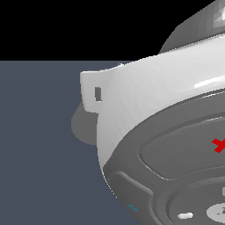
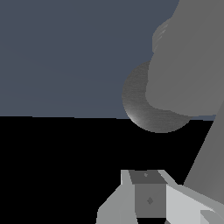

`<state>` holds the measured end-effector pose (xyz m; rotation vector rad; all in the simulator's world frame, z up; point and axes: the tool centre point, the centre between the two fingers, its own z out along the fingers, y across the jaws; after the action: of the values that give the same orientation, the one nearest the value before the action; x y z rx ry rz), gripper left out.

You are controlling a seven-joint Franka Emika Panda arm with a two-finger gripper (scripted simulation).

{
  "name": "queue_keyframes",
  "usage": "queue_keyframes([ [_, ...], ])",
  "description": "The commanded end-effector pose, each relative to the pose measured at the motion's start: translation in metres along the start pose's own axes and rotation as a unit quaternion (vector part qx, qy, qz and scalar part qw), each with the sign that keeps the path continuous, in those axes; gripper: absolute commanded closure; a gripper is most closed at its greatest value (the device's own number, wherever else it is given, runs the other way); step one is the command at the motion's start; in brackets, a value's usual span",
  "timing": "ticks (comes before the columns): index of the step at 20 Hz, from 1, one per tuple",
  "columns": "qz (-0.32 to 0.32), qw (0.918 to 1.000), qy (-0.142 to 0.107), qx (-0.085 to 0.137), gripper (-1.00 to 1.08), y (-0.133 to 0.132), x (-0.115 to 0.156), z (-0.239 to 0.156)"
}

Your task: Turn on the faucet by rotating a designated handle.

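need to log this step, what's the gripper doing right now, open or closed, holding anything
gripper: cannot be told. The wrist view shows only part of its fingers close up, near the faucet, and the exterior view is mostly filled by the arm's body.

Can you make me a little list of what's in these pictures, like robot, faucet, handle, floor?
robot arm: white and grey robot arm, fills most of the exterior view
faucet: grey metal faucet, close up in the wrist view
handle: cannot tell; no thin rod stands out clearly
gripper: gripper, apart from the faucet in the wrist view; open or shut cannot be told
floor: plain blue-grey floor
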<state>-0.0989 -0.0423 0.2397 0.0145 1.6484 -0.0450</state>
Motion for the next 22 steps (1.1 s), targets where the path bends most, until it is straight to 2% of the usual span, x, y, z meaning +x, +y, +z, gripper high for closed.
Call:
queue_keyframes([
  [1,0.002,0.9986,-0.036,-0.038,1.08,0.043,-0.038,-0.001],
  [4,0.002,0.9984,-0.039,-0.04,1.08,0.05,-0.044,-0.002],
  [5,-0.013,0.9997,-0.003,-0.02,1.08,0.026,-0.001,-0.005],
  [22,-0.003,0.999,-0.028,-0.034,1.08,0.088,-0.034,-0.006],
])
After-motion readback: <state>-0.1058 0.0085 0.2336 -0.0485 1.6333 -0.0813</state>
